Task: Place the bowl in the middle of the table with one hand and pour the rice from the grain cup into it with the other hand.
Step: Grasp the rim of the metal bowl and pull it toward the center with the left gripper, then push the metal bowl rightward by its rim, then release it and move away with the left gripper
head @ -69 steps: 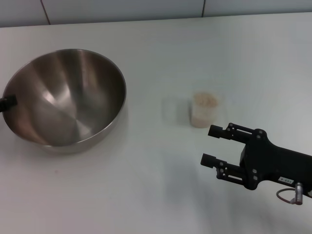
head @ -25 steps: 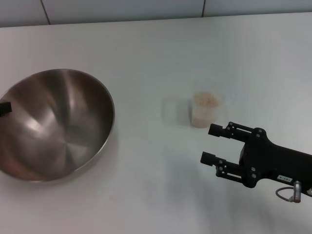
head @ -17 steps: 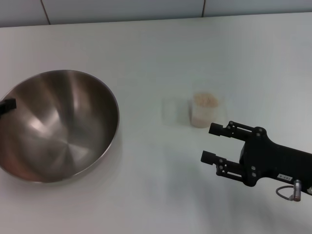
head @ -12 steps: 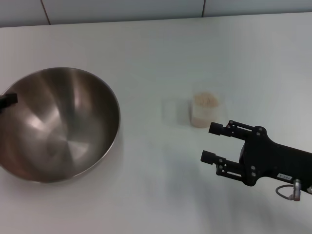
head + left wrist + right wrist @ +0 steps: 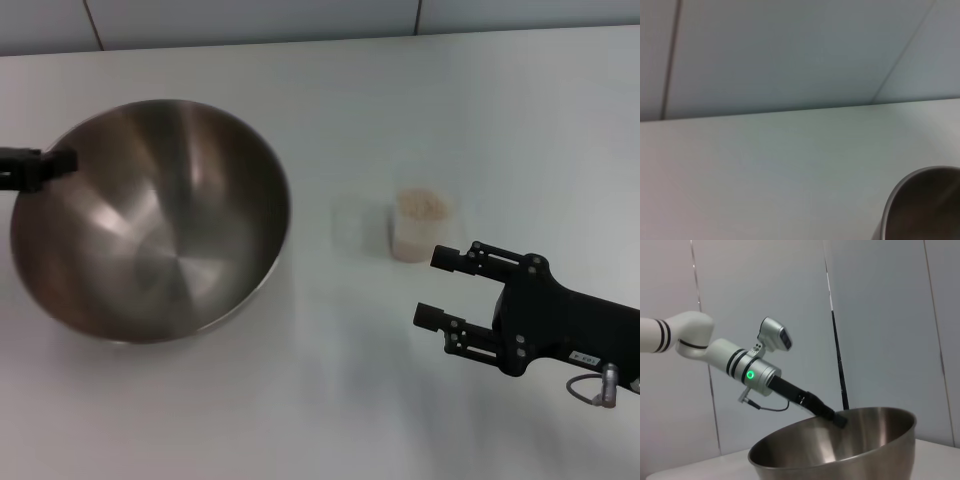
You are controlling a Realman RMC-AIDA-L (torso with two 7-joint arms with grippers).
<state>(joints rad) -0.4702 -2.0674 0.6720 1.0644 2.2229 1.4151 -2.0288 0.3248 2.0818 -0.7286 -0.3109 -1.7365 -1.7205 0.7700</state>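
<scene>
We see the bowl on the left part of the table, tilted, with its opening toward the near right side. The left gripper grasps its rim at the left edge, its fingers clenched on the thin metal. The grain cup with the rice stands upright right of the table's middle, well apart from the bowl. The right gripper hovers just beside the cup, on its near side, with fingers released and spread.
</scene>
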